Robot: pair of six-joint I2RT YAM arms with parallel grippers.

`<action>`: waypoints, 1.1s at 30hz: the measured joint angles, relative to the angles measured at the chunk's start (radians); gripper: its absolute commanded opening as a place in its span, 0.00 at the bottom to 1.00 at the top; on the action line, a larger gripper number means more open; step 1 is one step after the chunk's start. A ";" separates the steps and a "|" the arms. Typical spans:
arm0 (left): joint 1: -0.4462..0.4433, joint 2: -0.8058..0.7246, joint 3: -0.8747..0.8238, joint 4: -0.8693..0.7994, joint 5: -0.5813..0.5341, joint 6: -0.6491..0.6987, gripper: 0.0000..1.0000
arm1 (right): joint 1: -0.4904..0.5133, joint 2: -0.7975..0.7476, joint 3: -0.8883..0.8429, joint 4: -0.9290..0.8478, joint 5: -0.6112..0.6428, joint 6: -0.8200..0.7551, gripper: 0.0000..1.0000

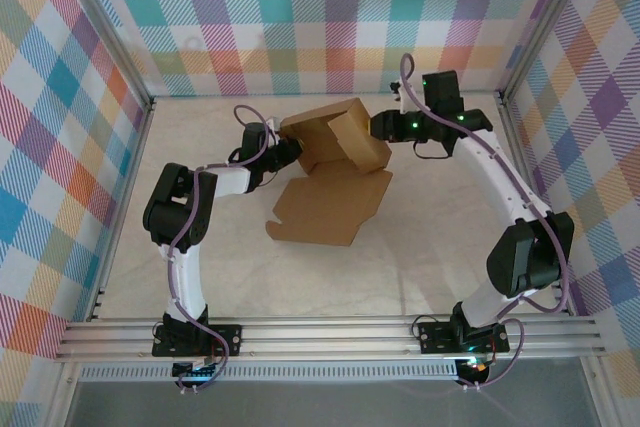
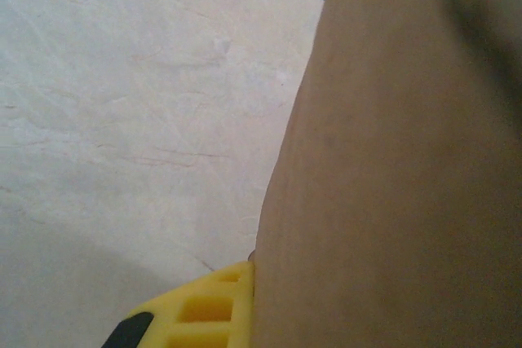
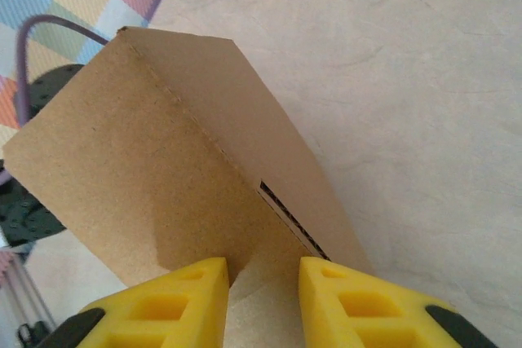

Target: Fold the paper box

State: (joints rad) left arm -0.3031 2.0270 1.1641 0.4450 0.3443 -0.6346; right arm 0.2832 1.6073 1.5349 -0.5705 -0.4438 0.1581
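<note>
Right wrist, right end effector (image 3: 263, 303) half spread astride paper box (image 3: 155, 177) (left end effector (image 1: 289, 151): cannot tell)

brown paper box (image 1: 335, 162), half-folded, flaps raised

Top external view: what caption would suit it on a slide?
The left arm and right arm reach a partly folded brown paper box from either side, one panel lying flat on the table.

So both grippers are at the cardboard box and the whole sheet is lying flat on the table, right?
Not quite. The left gripper and right gripper are at the cardboard box, but only its near panel lies flat on the table; the far part is folded up, as the top external view shows.
</note>
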 measured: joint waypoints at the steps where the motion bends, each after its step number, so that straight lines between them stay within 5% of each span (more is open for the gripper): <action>1: 0.000 0.000 0.000 -0.005 -0.002 0.000 0.00 | 0.004 0.001 -0.001 0.000 0.021 -0.008 0.31; 7: 0.000 0.000 0.000 -0.027 -0.020 0.019 0.00 | 0.008 -0.033 -0.108 0.089 0.115 -0.038 0.31; 22: 0.000 0.014 0.026 -0.042 -0.012 0.026 0.00 | 0.007 -0.097 -0.246 0.249 0.027 -0.100 0.42; 29: 0.000 0.014 0.032 -0.051 -0.012 0.026 0.00 | 0.008 -0.104 -0.247 0.254 0.207 -0.092 0.50; 31: 0.000 0.016 0.035 -0.055 -0.012 0.026 0.00 | 0.009 -0.111 -0.247 0.245 0.245 -0.093 0.46; 33: -0.002 0.023 0.041 -0.057 -0.007 0.025 0.00 | 0.010 -0.118 -0.247 0.228 0.271 -0.094 0.29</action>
State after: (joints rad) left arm -0.3050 2.0502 1.2053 0.3882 0.3370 -0.6094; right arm 0.2935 1.4895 1.2881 -0.3428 -0.1726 0.0639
